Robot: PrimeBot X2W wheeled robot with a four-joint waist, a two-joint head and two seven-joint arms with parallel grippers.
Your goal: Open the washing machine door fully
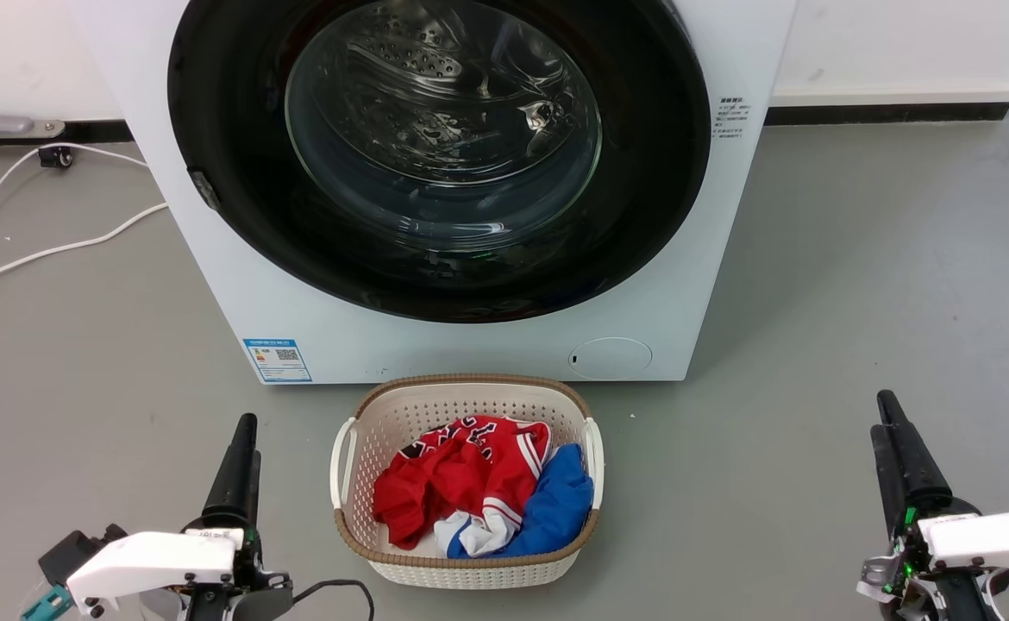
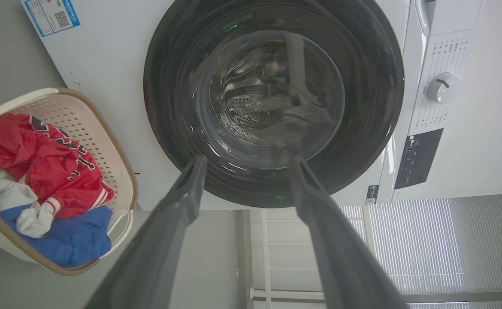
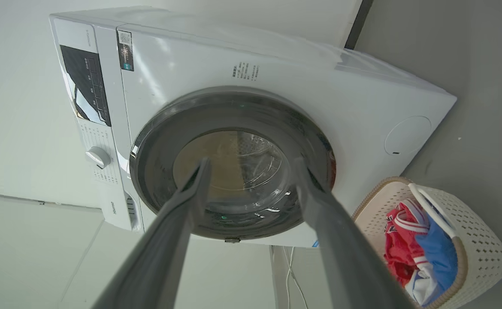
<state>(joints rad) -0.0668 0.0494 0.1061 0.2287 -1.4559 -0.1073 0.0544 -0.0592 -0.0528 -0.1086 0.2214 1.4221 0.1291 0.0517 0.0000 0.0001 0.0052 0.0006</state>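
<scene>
Left fingers (image 2: 182, 201) and right fingers (image 3: 186, 201) spread wide, empty, basket (image 1: 470, 573) holding red, blue clothes (image 1: 461, 474)

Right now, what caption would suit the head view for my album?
The left gripper and right gripper flank a laundry basket of clothes before the washing machine, door shut.

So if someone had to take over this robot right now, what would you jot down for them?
Left gripper: open, empty, low on the left, well short of the washer.
Right gripper: open, empty, low on the right.
Washing machine door: shut against the washing machine. A laundry basket of clothes sits on the floor just in front.
Done: nothing that shows.
Left: reach the door, pull it, swing it fully open.
</scene>
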